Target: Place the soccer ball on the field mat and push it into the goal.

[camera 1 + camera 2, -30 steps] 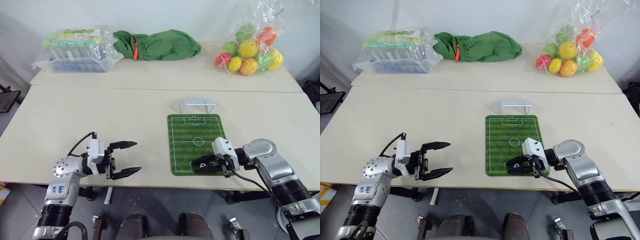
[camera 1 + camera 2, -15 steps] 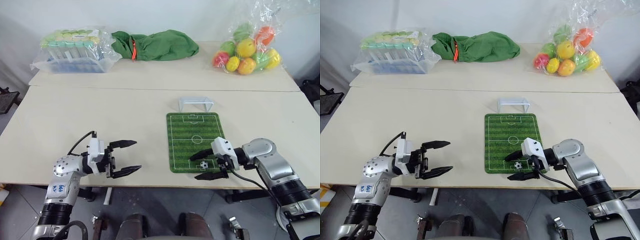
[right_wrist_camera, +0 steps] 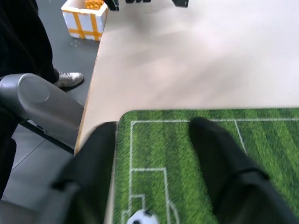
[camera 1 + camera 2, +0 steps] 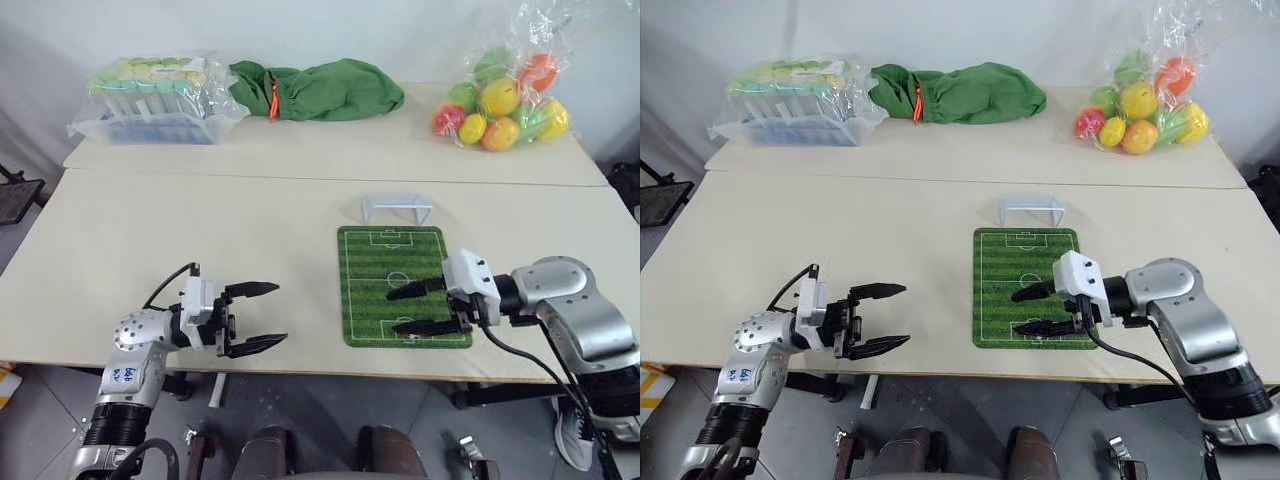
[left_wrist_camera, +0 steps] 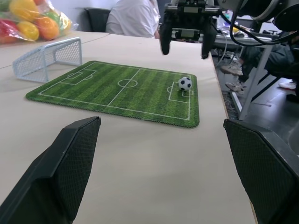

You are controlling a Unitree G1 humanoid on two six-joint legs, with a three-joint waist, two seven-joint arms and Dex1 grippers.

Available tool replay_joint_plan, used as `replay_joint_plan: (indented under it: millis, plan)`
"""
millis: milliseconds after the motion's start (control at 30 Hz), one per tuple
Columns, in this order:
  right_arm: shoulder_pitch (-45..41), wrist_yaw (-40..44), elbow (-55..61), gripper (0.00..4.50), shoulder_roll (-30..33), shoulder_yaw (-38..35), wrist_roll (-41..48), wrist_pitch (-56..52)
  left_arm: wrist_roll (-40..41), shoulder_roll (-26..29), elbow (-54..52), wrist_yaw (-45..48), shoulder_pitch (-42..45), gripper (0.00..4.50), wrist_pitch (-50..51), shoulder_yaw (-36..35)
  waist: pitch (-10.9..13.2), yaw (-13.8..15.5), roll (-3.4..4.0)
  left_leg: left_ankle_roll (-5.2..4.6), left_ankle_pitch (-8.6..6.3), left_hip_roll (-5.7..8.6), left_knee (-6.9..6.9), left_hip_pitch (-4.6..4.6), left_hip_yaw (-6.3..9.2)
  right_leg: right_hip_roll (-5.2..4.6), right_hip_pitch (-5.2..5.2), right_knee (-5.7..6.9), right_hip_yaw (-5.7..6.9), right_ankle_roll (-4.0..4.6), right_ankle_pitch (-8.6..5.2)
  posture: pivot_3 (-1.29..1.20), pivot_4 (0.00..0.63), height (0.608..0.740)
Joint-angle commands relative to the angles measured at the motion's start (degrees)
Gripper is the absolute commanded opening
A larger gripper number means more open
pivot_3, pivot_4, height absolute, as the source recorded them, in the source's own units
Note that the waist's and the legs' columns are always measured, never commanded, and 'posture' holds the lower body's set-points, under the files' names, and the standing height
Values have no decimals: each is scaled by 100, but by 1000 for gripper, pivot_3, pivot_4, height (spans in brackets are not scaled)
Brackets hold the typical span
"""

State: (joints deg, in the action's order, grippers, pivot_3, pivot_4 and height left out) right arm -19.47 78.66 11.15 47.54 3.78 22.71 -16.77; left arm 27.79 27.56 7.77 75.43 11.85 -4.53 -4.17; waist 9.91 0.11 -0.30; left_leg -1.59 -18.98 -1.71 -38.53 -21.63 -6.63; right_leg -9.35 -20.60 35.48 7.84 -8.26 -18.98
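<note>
soccer ball [image 5: 185, 83] on field mat's [image 4: 375, 262] near end | right tool [image 4: 412, 308] spread above | left tool [image 4: 262, 317] spread, empty

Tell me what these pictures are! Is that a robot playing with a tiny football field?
Yes, a robot with two arms. Two pictures look down from cameras on its head, two from its wrists. On the table lies a green field mat with a tiny soccer ball on it, near the edge closest to the robot, and a white goal at the far end. The right gripper hangs above the ball, fingers apart, holding nothing. The left gripper waits open. Fruit sits behind.
</note>
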Motion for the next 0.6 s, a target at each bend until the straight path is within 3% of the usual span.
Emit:
replay_joint_plan:
  millis: [33,167,600]
  plan:
    - [461,-51,563,1317,298,-340,201,-120,116,20,70,185,58,4500,-89,-12,0,-7,-1,-1,-2,1,0,-1,-1,0,0,-2,0,0,0,0,150,740]
    - [955,-114,745,17,409,-418,260,-160,68,31,269,284,170,4500,-143,-11,4,-14,-6,-2,-2,-1,0,-2,-3,2,0,-5,2,0,0,0,150,740]
    - [549,-40,-966,17,-3,174,-414,682,55,56,383,339,323,4500,-163,11,6,-25,-10,-4,-3,-2,-10,-2,-9,2,0,-3,0,-2,1,0,150,740]
